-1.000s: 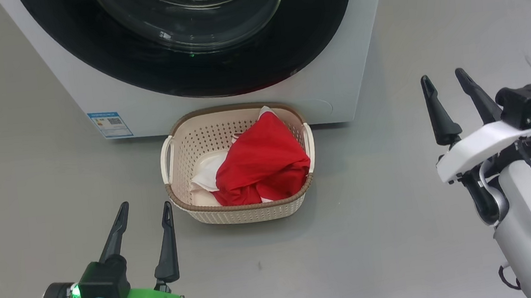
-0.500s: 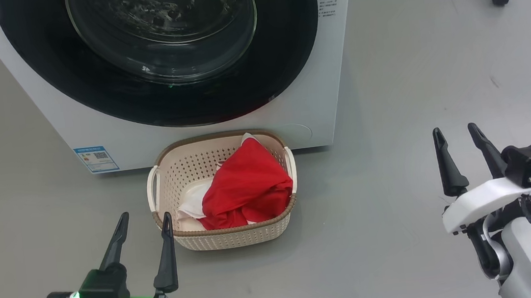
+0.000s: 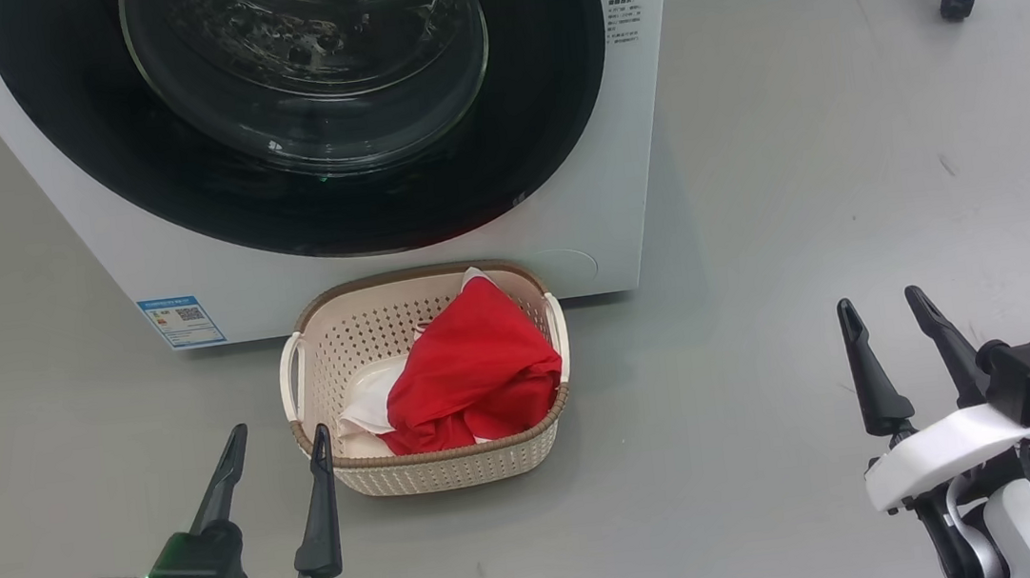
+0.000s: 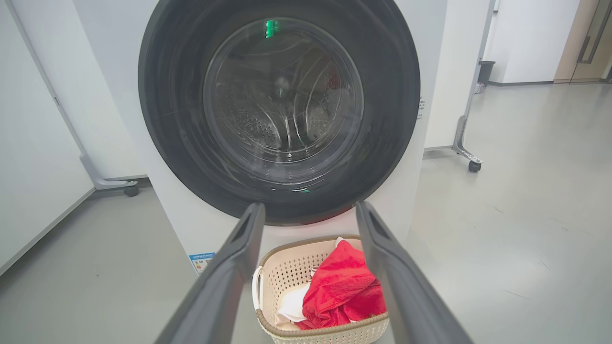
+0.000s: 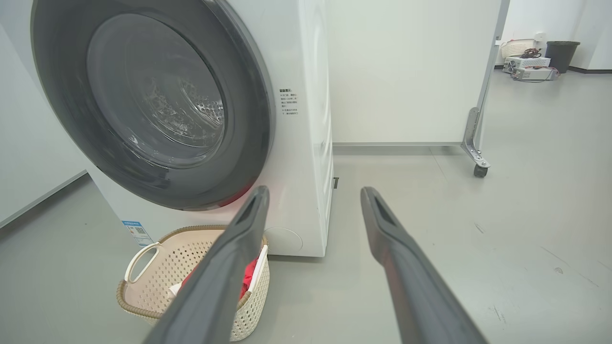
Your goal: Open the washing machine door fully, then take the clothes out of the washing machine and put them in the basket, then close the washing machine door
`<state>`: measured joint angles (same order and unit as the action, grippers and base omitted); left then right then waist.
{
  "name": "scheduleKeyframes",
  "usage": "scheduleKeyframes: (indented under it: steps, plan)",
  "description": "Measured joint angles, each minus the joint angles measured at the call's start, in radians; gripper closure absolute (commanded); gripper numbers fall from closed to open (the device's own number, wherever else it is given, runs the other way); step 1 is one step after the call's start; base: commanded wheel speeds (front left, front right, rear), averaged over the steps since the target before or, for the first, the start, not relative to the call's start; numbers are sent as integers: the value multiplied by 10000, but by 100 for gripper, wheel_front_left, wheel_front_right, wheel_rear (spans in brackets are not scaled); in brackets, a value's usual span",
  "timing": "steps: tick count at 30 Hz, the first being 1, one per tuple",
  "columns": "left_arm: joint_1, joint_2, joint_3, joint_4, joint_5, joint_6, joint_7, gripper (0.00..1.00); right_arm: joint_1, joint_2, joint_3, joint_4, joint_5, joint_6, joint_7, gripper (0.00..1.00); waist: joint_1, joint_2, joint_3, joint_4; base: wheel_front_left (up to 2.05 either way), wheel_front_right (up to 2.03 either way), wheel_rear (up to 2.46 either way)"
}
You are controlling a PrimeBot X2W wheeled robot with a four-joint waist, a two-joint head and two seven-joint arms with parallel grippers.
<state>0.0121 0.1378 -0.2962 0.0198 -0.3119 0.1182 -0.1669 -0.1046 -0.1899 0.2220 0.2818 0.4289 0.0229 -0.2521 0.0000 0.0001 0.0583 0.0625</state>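
the door point(image 3: 556, 131) sits shut, flush against the washer point(image 3: 608, 222), and the steel drum point(image 4: 282, 114) is visible through it. the basket point(image 3: 443, 469) stands on the grey floor point(image 3: 765, 301) right in front of the washer, below the door's lower edge. whether it touches the front panel is hard to tell. the clothes point(image 3: 476, 374) lie heaped in the basket, red piled toward its right side, white showing at the left. the left gripper point(image 3: 279, 431) hovers low just beside the basket's front left corner, jaws apart and holding nothing. the right gripper point(image 3: 878, 298) hangs well apart to the right over the floor, jaws likewise spread and empty.
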Motion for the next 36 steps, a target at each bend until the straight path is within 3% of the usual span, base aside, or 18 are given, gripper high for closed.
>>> scheduleKeyframes:
  steps: [36]
  plan:
    - [109, 4, 29, -288, 10, 2, 249, 0, 1360, -244, -146, -1919, -33, -612, 268, 0, 0, 0, 38, 77, 0, 0, 0]
